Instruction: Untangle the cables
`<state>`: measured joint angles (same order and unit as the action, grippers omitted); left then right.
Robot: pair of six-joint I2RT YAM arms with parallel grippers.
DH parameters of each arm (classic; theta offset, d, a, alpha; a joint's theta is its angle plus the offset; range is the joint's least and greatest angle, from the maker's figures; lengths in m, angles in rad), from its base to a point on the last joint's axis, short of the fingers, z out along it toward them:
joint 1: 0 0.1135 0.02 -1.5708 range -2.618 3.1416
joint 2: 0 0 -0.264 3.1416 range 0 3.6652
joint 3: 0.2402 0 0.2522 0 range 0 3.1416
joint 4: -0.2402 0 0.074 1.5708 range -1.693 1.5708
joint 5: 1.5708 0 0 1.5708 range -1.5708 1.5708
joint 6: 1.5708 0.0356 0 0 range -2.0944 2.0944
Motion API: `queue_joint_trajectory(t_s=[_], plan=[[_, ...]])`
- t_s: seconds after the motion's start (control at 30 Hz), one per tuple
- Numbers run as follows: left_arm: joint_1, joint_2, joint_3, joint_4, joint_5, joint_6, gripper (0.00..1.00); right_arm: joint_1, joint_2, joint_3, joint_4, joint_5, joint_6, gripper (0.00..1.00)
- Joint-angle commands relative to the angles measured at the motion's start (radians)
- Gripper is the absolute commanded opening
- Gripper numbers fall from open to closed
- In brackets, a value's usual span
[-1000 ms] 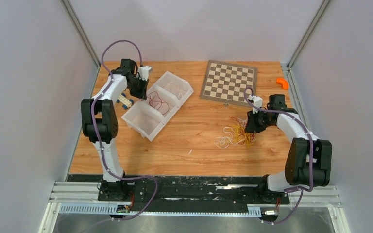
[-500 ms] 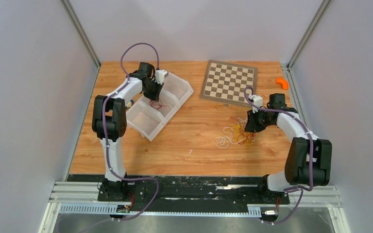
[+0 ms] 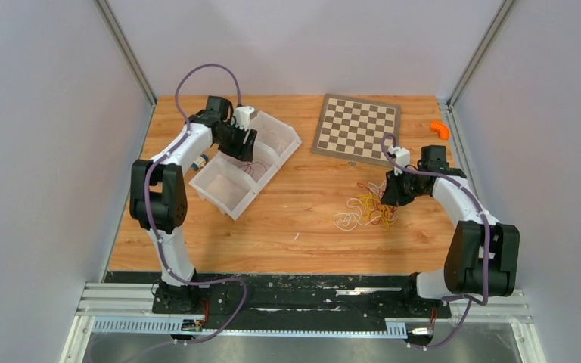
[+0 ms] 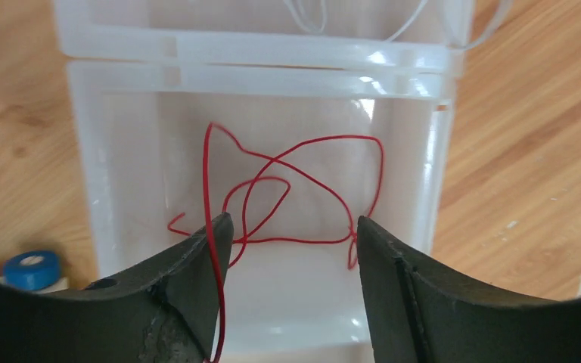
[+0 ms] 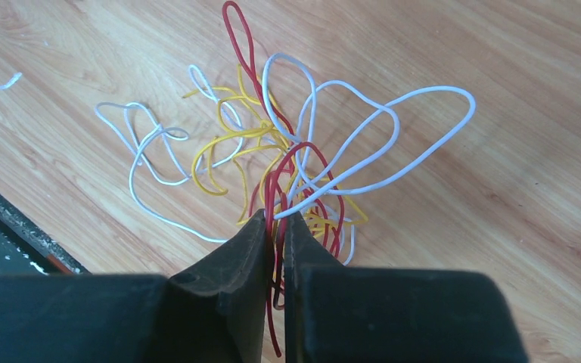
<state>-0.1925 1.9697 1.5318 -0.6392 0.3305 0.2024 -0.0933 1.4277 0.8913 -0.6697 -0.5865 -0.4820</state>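
Note:
The cables are hair-thin red, yellow and white wires. A tangle of them (image 3: 367, 210) lies on the wood at the right. My right gripper (image 3: 387, 198) stands at the tangle's right edge. In the right wrist view it (image 5: 274, 218) is shut on red strands (image 5: 236, 30), with white loops (image 5: 393, 106) and yellow loops (image 5: 219, 144) fanned out beyond. My left gripper (image 3: 240, 144) hangs open over the middle white bin (image 3: 272, 168). A loose red cable (image 4: 302, 170) lies in that bin (image 4: 83, 151), and one strand runs up along my left finger (image 4: 197, 272).
Three joined white bins sit at the left, and the far one (image 3: 280, 136) holds thin wires. A blue-capped item (image 4: 32, 266) lies just left of the bins. A chessboard (image 3: 355, 127) and an orange piece (image 3: 439, 129) are at the back.
My left gripper shifted a little over the middle bin and opened, letting go of a red cable. The right gripper stayed shut at the tangle.

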Motion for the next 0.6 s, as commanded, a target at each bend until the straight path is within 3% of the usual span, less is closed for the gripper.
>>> queue_joint_trajectory(t_s=[0.0, 0.17, 0.37, 0.47, 0.57], plan=[[0.003, -0.181, 0.017, 0.003, 0.045, -0.01, 0.73, -0.005, -0.069, 0.045, -0.006, -0.072, -0.019, 0.1], [0.016, -0.253, 0.04, -0.013, 0.087, -0.028, 0.99, -0.003, -0.096, 0.051, -0.01, -0.117, -0.012, 0.01], [0.036, -0.274, 0.041, -0.001, 0.103, -0.038, 1.0, 0.01, -0.108, 0.066, -0.013, -0.155, 0.005, 0.0], [0.045, -0.278, 0.042, -0.019, 0.194, -0.023, 0.88, 0.017, -0.114, 0.086, -0.025, -0.189, 0.021, 0.0], [0.014, -0.328, -0.03, 0.006, 0.281, 0.049, 0.84, 0.039, -0.127, 0.111, -0.028, -0.24, 0.047, 0.0]])
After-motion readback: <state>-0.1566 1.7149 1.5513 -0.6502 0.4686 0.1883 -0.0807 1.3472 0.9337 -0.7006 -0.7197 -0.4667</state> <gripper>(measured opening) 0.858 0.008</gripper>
